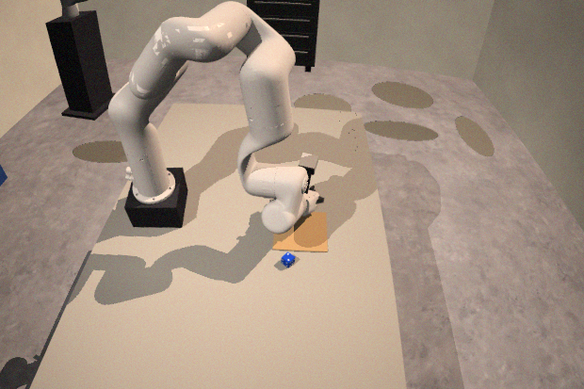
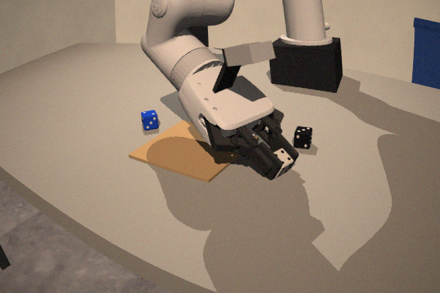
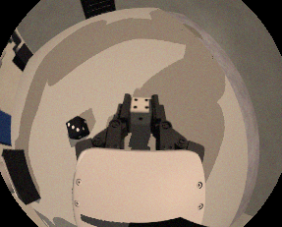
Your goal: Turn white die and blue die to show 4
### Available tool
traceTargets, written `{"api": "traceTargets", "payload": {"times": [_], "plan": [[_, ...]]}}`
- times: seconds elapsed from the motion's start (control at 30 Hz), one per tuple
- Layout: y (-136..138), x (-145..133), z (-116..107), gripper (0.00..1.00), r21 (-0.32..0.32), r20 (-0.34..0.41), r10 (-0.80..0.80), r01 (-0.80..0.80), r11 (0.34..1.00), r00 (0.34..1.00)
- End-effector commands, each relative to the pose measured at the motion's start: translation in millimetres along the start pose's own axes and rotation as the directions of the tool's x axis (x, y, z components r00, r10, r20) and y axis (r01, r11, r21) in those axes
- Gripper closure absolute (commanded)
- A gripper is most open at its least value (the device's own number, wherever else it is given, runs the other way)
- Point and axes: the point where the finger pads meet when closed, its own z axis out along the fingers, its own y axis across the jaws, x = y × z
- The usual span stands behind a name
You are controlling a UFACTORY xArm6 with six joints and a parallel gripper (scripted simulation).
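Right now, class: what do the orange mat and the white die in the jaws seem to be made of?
Orange mat: a thin, stiff sheet, perhaps card or foam; matte, dead flat, no gloss.
White die: probably hard plastic; crisp edges, smooth faces, dark pips. It keeps its shape with the gripper shut on it.

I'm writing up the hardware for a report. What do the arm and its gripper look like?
The arm is glossy white, built of thick rounded tube segments, rising from a ringed flange on a black block base. The gripper has a flat white rounded housing with small screw dots and black linkage fingers. A grey box sits on a black bracket above the wrist. No cables show.
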Motion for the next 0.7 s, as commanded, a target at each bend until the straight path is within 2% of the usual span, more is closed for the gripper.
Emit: {"api": "traceTargets", "payload": {"times": [0.0,0.57,0.6,0.67], "plan": [[1.1,0.9,-0.3,0.79,-0.001,-0.001,-0.002,0.002,1.0,1.0],[1.1,0.9,-0.3,0.79,-0.001,-0.001,-0.002,0.002,1.0,1.0],[1.1,0.9,-0.3,0.75,-0.001,-0.001,-0.002,0.002,1.0,1.0],[1.1,0.9,-0.3,0.75,-0.001,-0.001,-0.002,0.002,1.0,1.0]]}}
